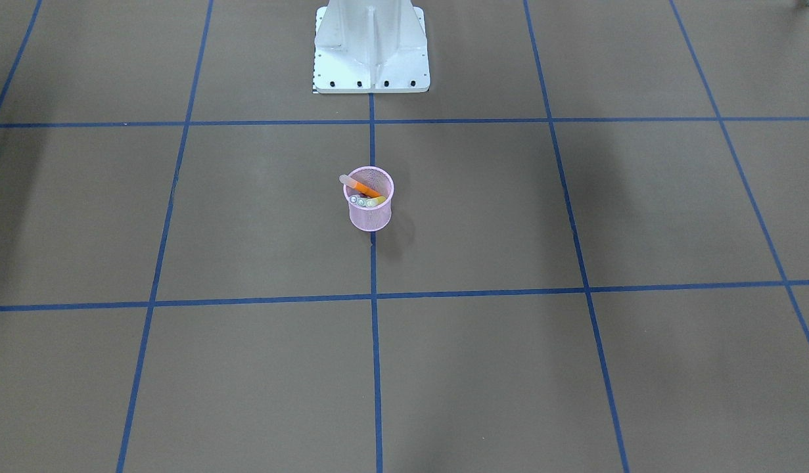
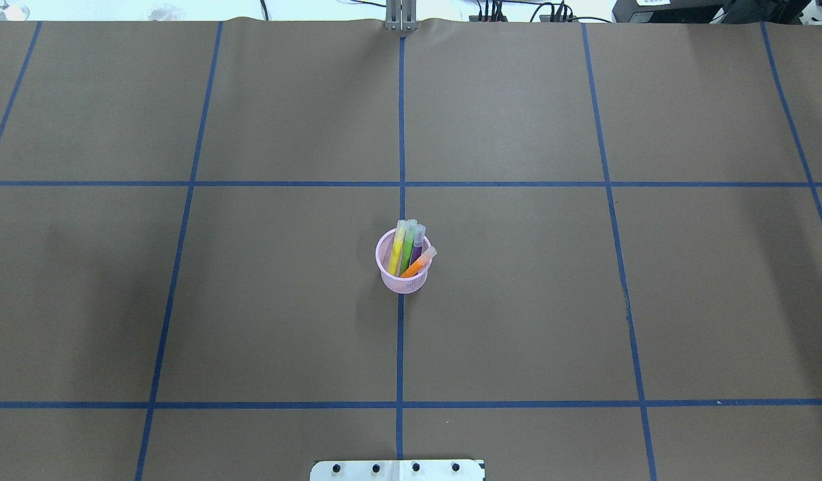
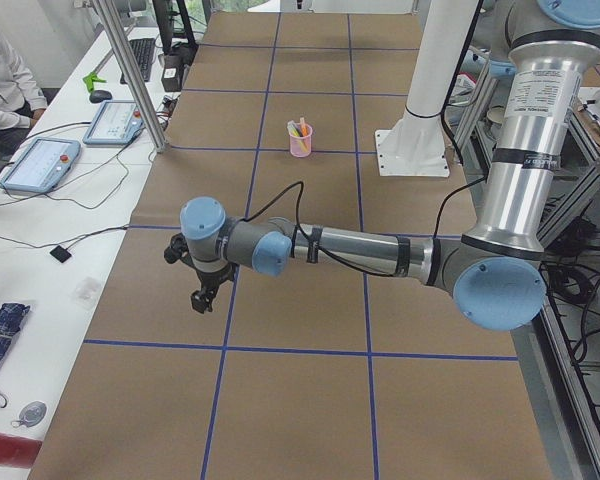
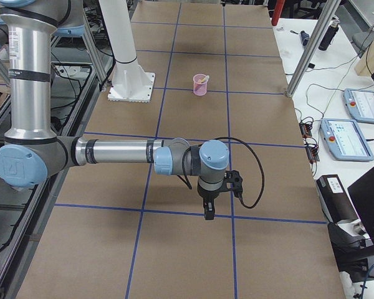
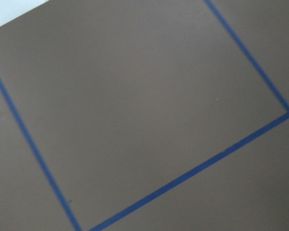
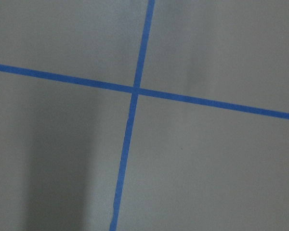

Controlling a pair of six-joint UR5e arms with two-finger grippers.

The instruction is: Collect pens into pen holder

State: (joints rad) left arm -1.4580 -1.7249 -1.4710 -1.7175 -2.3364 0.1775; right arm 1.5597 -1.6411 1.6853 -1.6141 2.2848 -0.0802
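With four pens (image 2: 408,248) leaning in the mid-frame pink mesh pen holder (image 2: 402,284), the work looks done, so left gripper (image 3: 200,300) and right gripper (image 4: 207,212) hang clear, both open.

Soft even light, faint table shadows

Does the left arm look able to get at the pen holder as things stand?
Probably yes: the left gripper hangs far from the pen holder, with only bare table between them.

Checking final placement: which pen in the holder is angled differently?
The orange pen: it slants across the pink pen holder, while the yellow pen, green pen and purple pen stand parallel.
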